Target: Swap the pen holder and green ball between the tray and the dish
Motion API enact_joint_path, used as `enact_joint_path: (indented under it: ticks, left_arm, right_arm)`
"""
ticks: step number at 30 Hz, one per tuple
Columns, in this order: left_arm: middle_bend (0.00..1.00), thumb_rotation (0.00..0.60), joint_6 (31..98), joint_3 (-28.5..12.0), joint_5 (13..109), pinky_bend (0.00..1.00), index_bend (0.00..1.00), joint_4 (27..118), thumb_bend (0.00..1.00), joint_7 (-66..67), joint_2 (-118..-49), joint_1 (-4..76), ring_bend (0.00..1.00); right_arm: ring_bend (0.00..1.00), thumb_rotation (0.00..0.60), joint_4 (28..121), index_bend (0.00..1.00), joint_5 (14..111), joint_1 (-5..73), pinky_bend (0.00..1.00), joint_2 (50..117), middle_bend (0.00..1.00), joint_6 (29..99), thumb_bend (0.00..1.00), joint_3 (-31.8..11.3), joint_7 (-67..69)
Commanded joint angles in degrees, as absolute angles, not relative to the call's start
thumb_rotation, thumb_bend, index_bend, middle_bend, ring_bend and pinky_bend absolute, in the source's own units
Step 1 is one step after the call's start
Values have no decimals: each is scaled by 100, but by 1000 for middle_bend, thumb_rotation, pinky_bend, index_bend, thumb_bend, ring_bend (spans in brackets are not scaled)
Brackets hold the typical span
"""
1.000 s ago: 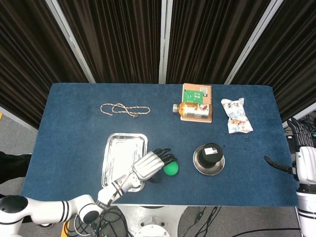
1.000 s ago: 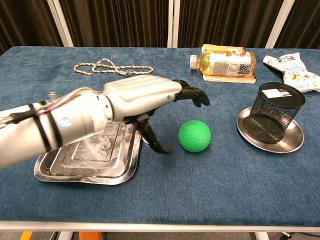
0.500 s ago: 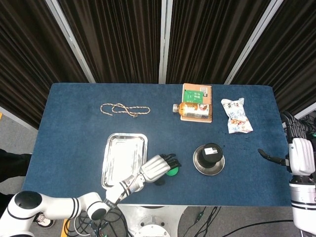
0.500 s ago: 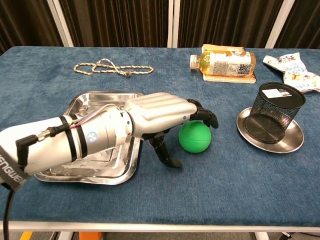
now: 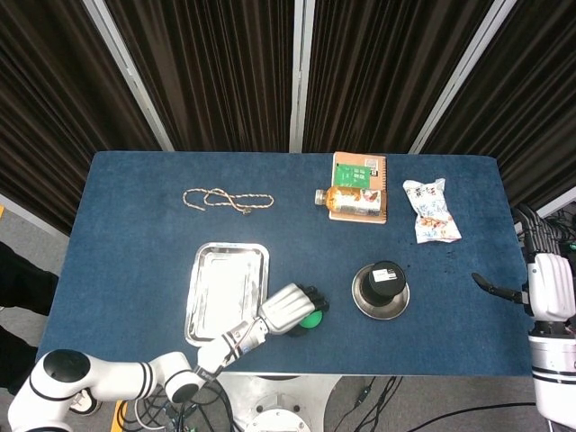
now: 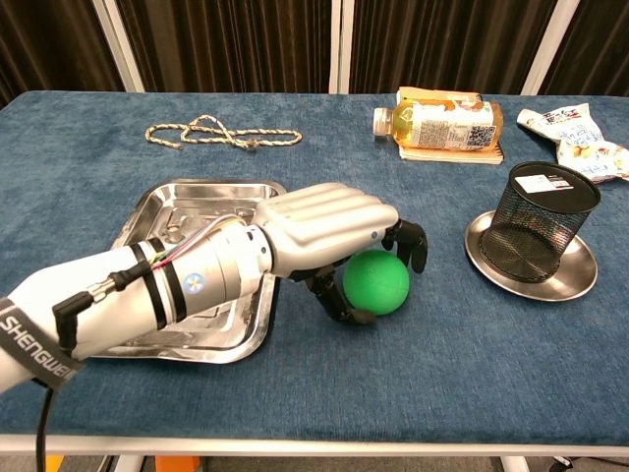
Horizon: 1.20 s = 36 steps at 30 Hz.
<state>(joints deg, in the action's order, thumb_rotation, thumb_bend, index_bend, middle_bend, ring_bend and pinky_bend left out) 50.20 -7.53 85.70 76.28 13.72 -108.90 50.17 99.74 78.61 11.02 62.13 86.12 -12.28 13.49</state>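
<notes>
Your left hand point(image 6: 329, 228) cups the green ball point(image 6: 376, 281) on the table point(image 6: 295, 374); dish point(image 6: 575, 280) lies to its right, tray point(image 6: 246, 329) left.

A lab: blue-clothed table point(image 5: 135, 234), black curtains point(image 5: 216, 72), cables below.

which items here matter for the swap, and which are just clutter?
Job items:
- green ball, on the cloth with the left hand wrapped over it
- pen holder, standing in the dish
- tray

Lying about:
- rope
- bottle on a booklet
- snack bag
</notes>
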Motion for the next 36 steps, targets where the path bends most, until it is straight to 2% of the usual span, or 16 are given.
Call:
enact_joint_path:
  ticks: [1, 8, 12, 18, 29, 36]
  left_arm:
    - [379, 600, 5202, -729, 8673, 546, 363, 7620, 264, 1322, -10898, 4998, 328]
    - [392, 600, 5926, -706, 8902, 561, 383, 8030, 286, 1376, -10549, 4730, 346]
    - [393, 600, 6440, -634, 8771, 561, 384, 8412, 286, 1646, -10091, 4295, 346]
    - [393, 600, 6737, -438, 8300, 561, 384, 8611, 285, 1722, -9603, 3721, 346]
    - [384, 600, 6766, -279, 8090, 551, 376, 8137, 283, 1081, -9668, 3339, 340]
    - [294, 600, 6581, -263, 8146, 468, 318, 7678, 246, 606, -9844, 3343, 240]
  right_arm:
    - [0, 600, 9973, 0, 7876, 1094, 36, 6214, 8, 8614, 0, -1232, 1339]
    - [0, 600, 10054, 0, 7985, 1073, 36, 6193, 9, 8622, 0, -1205, 1209]
    - [0, 600, 9861, 0, 8325, 905, 36, 6202, 10, 8737, 0, -951, 1373]
    - [0, 600, 9729, 0, 8935, 912, 36, 6386, 11, 8709, 3, -611, 1009]
    - [0, 600, 9969, 0, 9176, 1186, 36, 6712, 11, 8211, 5, -435, 224]
    - [0, 600, 10086, 0, 9064, 1359, 36, 6850, 12, 7889, 5, -439, -28]
